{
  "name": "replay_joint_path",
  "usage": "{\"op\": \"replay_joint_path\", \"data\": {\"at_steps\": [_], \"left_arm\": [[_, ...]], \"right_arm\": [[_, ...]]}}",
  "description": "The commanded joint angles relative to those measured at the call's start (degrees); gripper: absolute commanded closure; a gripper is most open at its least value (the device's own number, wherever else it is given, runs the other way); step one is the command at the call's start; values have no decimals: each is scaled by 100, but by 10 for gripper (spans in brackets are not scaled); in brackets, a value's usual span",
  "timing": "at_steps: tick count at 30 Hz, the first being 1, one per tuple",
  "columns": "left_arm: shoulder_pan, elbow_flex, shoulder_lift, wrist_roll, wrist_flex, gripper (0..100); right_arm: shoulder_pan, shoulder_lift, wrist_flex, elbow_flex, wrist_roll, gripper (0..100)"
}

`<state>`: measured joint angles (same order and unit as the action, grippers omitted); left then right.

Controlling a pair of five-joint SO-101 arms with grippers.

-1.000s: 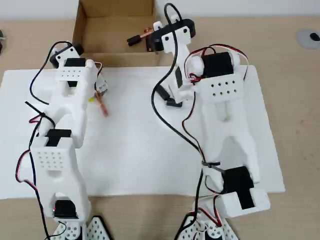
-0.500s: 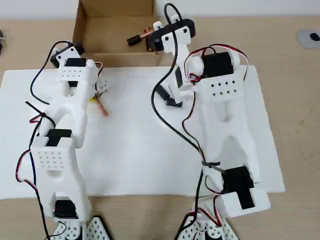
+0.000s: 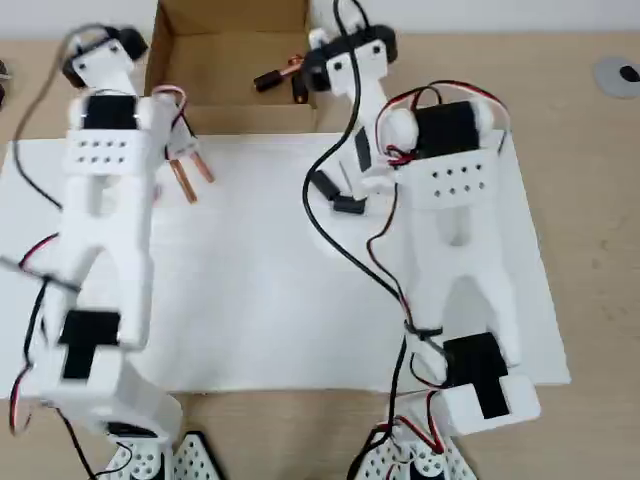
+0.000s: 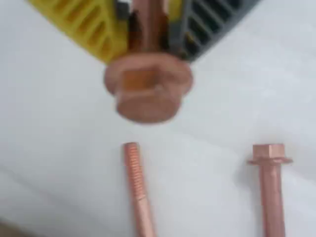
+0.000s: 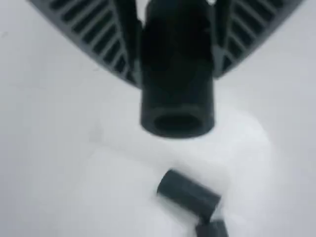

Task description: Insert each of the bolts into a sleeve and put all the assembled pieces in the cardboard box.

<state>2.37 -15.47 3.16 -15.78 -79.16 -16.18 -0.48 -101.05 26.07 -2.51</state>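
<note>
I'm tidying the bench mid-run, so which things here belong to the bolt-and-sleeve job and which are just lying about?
Job: held bolt, two loose bolts, held sleeve, loose sleeves, cardboard box, assembled piece inside.
Lying about: grey disc, far right.

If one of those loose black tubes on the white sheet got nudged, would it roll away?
Probably: the loose sleeve is a round cylinder on its side on the white sheet, so it may roll. It looks rigid and, being small, probably light.
</note>
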Motion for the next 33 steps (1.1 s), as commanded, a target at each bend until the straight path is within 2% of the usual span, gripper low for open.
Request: {"op": "replay_joint_path", "data": {"at_steps": [1, 6, 11, 13, 21, 24, 29, 33], "left_arm": [[26, -141, -1138, 255, -316, 984], [18, -149, -2167, 607, -765, 984], [-9, -141, -3029, 695, -1073, 984], [-9, -123, -3266, 677, -1108, 985], [-9, 1055, -4505, 484, -1266, 986], [-9, 1547, -5130, 484, -1240, 986], [-9, 2549, -6149, 448, -369, 987], [-9, 3692, -6985, 448, 774, 987]], "right_arm": [[-154, -338, -105, 796, -44, 970], [-611, -840, -97, 1754, -97, 987], [-796, -1552, -105, 1921, -1143, 987], [-796, -1824, -132, 1859, -1327, 987], [-848, -3389, -141, 22, -1301, 987], [-1121, -4145, -79, -910, -1152, 987], [-1376, -5411, 615, -2686, -264, 987], [-1385, -6378, 1415, -4180, -167, 987]]}}
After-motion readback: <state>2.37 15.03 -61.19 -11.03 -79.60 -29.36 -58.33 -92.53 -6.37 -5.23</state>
